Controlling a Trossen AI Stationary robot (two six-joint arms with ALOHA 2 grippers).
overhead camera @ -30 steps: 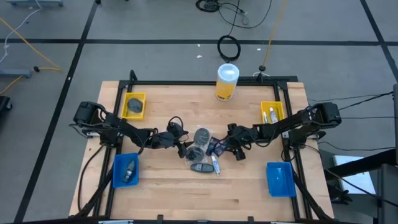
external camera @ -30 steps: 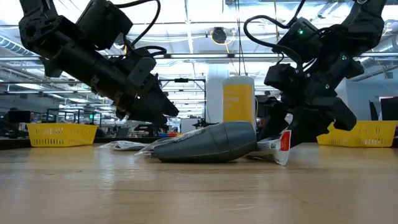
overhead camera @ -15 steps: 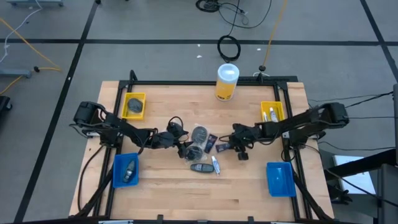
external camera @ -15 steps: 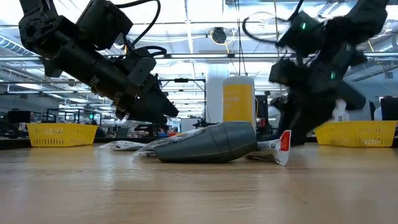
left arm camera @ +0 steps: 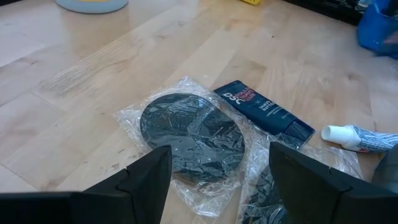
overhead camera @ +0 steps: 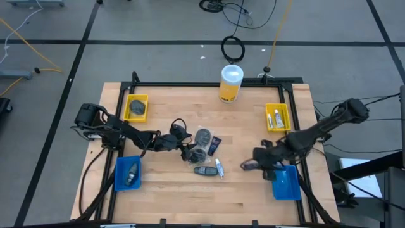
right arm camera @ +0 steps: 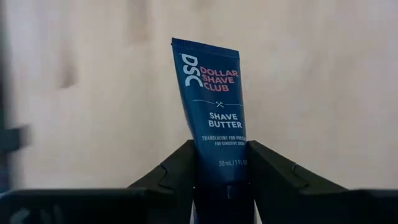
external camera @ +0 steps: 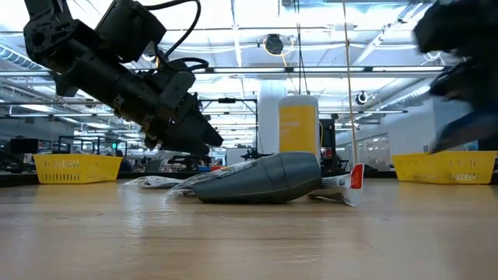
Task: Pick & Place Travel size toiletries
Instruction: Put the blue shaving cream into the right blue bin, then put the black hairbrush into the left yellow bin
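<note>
The toiletries lie in a pile at mid-table. It holds two dark discs in clear wrap (overhead camera: 204, 136) (left arm camera: 186, 134), a dark blue sachet (overhead camera: 214, 145) (left arm camera: 264, 109), a white tube (overhead camera: 219, 168) and a dark grey bottle (overhead camera: 204, 170) (external camera: 264, 179). My left gripper (overhead camera: 188, 150) (left arm camera: 221, 152) hovers open just left of the pile, its fingers on either side of a wrapped disc without touching it. My right gripper (overhead camera: 248, 166) is above the table's near right, shut on a second dark blue sachet (right arm camera: 211, 99). My right gripper pinches the narrow end of the dark blue sachet (right arm camera: 227, 177) between its two fingers (right arm camera: 177, 171). The sachet sticks straight out past the fingertips, printed face toward the wrist camera. The gripper slants down, and the sachet is lifted clear of the table.
A blue bin (overhead camera: 285, 182) sits just right of my right gripper. Another blue bin (overhead camera: 128, 173) at the near left holds a bottle. Yellow bins stand at the far left (overhead camera: 136, 107) and far right (overhead camera: 276, 115). A tall yellow container (overhead camera: 231, 82) stands at the far edge.
My right gripper has taken a dark blue sachet from the right side of the pile. It has risen and swung fast toward the table's near right, toward the blue bin, rolling as it went. The sachet is now clear of the table. The pile has stayed put.
</note>
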